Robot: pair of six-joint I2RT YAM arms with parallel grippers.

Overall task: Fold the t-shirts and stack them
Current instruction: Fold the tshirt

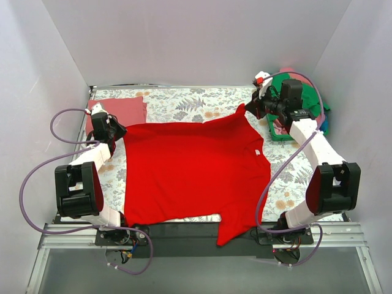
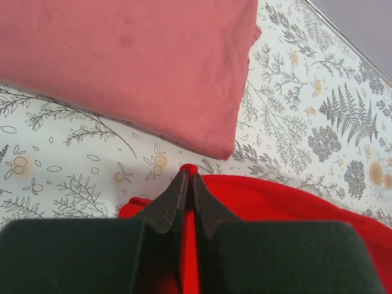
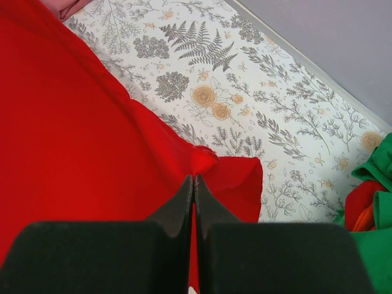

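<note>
A bright red t-shirt (image 1: 190, 171) lies spread flat over the middle of the floral tablecloth (image 1: 184, 101). My left gripper (image 1: 116, 131) is shut on the red shirt's far left corner (image 2: 188, 168). My right gripper (image 1: 254, 109) is shut on the shirt's far right sleeve (image 3: 208, 160), which is bunched at the fingertips. A folded salmon-pink t-shirt (image 1: 119, 110) rests at the far left, just beyond the left gripper (image 2: 188, 177). A heap of t-shirts with green on top (image 1: 303, 104) sits at the far right, behind my right arm.
White walls close the table in on three sides. In the right wrist view the green heap (image 3: 373, 202) lies close to the right of the gripper (image 3: 194, 180). A metal rail (image 1: 196, 236) runs along the near edge.
</note>
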